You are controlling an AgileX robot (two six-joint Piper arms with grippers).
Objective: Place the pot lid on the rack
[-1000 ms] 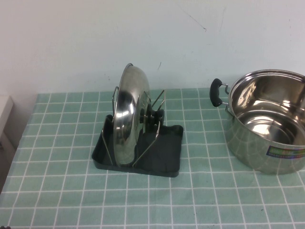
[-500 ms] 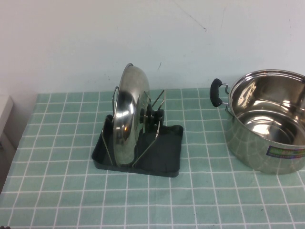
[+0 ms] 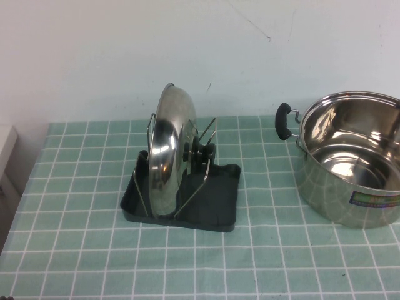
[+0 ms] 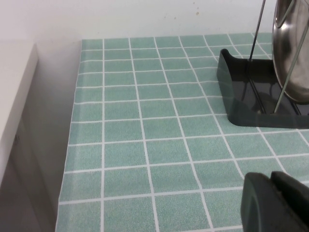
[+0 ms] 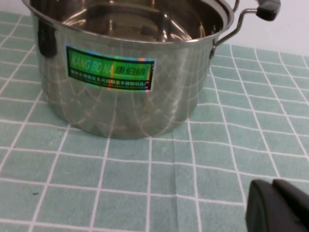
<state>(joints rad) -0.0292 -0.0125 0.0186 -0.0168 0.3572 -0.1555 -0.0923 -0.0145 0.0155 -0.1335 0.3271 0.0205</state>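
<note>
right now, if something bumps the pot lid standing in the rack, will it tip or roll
The pot lid stands on edge between thin wire prongs of the rack, so it may wobble but probably stays caught. Its shiny steel looks slippery and rigid. The left hand and right hand are away from it.

high: raised, facing wall | wrists: low, near tablecloth

A desk covered in a green, white-gridded cloth carried two things: a black rack near its middle, with a steel pot lid standing on edge between its wire prongs, and an open steel pot well apart toward the right edge, bearing a green label.

The left tool and right tool hung low over bare cloth, each near the desk's front.
</note>
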